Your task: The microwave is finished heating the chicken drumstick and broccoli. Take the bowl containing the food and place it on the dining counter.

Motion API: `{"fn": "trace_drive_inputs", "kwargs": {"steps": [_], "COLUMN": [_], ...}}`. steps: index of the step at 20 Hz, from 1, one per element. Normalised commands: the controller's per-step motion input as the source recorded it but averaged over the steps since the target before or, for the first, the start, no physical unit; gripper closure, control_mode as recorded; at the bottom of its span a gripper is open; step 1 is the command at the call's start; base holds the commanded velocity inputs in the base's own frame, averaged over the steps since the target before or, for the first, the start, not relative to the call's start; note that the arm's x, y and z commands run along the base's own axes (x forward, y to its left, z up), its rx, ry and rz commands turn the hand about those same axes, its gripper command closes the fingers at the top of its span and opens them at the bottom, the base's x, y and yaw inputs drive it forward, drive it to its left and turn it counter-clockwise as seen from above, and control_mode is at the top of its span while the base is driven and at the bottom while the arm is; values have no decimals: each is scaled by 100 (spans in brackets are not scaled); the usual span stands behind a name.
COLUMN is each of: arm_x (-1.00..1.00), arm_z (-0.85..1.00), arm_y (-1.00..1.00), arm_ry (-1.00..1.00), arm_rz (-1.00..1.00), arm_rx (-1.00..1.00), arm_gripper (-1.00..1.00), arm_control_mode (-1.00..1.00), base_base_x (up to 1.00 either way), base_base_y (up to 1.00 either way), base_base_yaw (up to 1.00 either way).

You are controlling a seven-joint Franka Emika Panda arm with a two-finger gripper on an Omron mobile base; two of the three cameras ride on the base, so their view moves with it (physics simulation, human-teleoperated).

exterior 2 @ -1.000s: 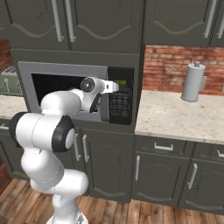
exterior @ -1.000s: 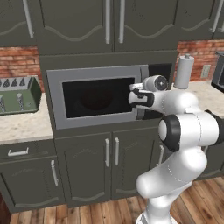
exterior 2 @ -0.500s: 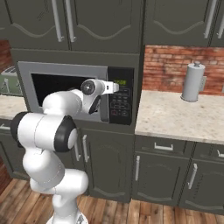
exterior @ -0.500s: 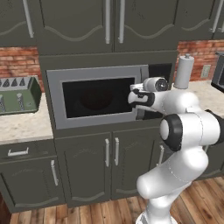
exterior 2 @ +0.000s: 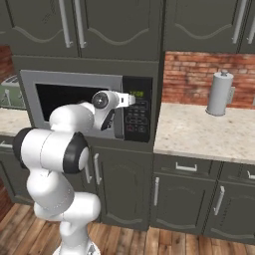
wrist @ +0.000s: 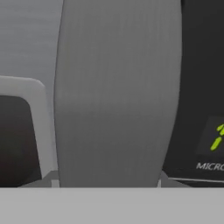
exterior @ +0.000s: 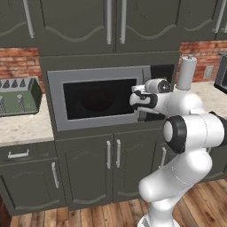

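Microwave (exterior: 99,99) sits built into the dark cabinetry at the middle of the left base view, its door shut, which is why the arm is reaching there rather than toward any counter: the food cannot be had until the door swings out. The gripper (exterior: 138,101) is pressed up against the right edge of the door, at the vertical handle (wrist: 118,94), which rises as a broad grey bar through the centre of the hand view with the black control panel (exterior 2: 136,115) and its green digits to the right. That close, square-on framing suggests the hand is lined up to take the handle between its fingers; the fingertips themselves show at the bottom of the hand view, one on each side of the handle, but I cannot tell whether the jaws are apart or already clamped on the bar. Behind the dark glass a dim reddish round shape, the bowl (exterior: 94,101), lies at the centre of the cavity; the drumstick and broccoli are too dark to make out. In the upper right of the right base view a paper towel roll (exterior 2: 219,93) stands on the speckled countertop (exterior 2: 199,133), well apart from the work. A green toaster (exterior: 17,96) sits at the left edge.
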Motion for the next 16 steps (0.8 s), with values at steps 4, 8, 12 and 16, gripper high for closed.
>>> {"fn": "trace_drive_inputs", "kwargs": {"steps": [4,8,12,16], "arm_x": [-28,-64,-97,-100], "arm_z": [21,56,81,98], "arm_y": [24,37,43,44], "arm_ry": [0,0,0,0], "arm_rz": [0,0,-5,-7], "arm_rx": [0,0,0,0], "arm_gripper": [100,100,100,100], "arm_control_mode": [-100,-100,-100,-100], "base_base_x": [0,0,0,0], "base_base_y": [0,0,0,0], "base_base_yaw": [0,0,0,0]}}
